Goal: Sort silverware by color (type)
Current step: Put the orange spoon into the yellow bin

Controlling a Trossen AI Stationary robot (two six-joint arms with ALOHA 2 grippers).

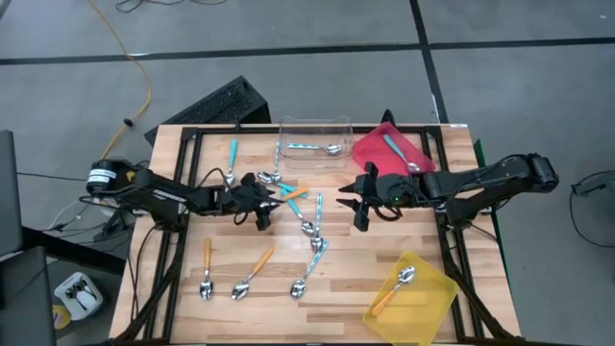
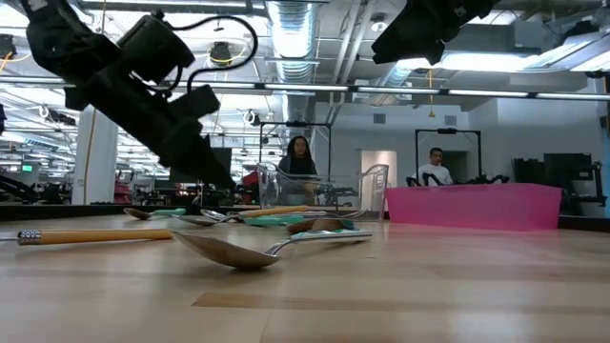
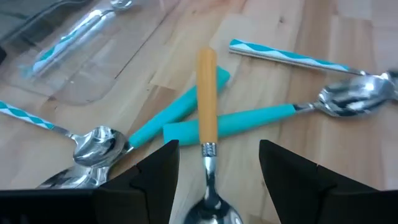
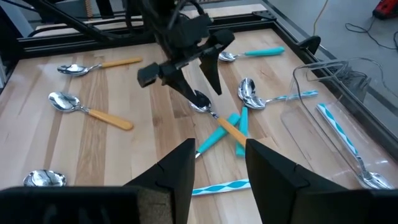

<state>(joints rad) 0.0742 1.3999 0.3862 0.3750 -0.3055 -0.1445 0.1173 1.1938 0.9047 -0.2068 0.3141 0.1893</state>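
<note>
I have the left gripper (image 4: 198, 73) low over the pile at the table's middle, jaws open and straddling the bowl end of an orange-handled spoon (image 3: 207, 102) without pinching it. That spoon's long axis runs straight ahead from the claw, handle pointing away, and it lies across two teal-handled spoons (image 3: 233, 121) that cross beneath it. The right gripper (image 1: 360, 204) hovers just beside the same pile from the other side, also open and empty, but the left is plainly the nearer. I judge the orange spoon is the next pick. Underneath is a pale wooden tabletop (image 1: 259, 298); the yellow tray (image 1: 437, 306) holds one orange spoon, well apart. Behind, a bright workshop with two people standing.
</note>
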